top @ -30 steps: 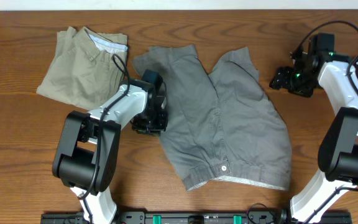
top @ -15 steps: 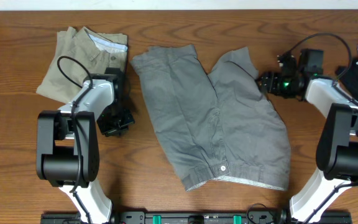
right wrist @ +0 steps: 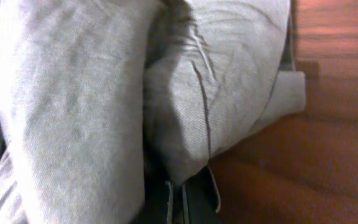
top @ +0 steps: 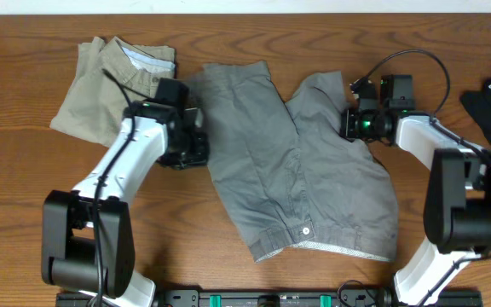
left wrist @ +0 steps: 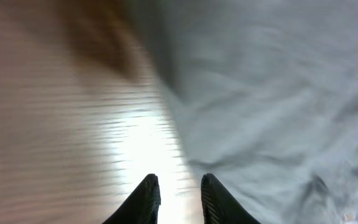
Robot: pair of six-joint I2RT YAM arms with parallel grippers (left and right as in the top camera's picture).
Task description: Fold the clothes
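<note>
Both grippers have moved inward over the last second: the left gripper (top: 186, 147) from bare surface (top: 24, 196) to the outer edge of the grey shorts (top: 314, 179), jaws narrowly parted and empty, and the right gripper (top: 358, 122) onto the far leg hem, jaws pinched close on a bunched fold. Judgement: the first fold's grasp is beginning. These shorts lie spread mid-surface, woven, creased, pale-lined at the waistband with a small button (top: 306, 230); the khaki shorts (top: 113, 85) sit folded alongside.

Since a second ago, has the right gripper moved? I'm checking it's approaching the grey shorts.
Yes: the right gripper moved from bare table toward the centre, onto the edge of the grey shorts.
</note>
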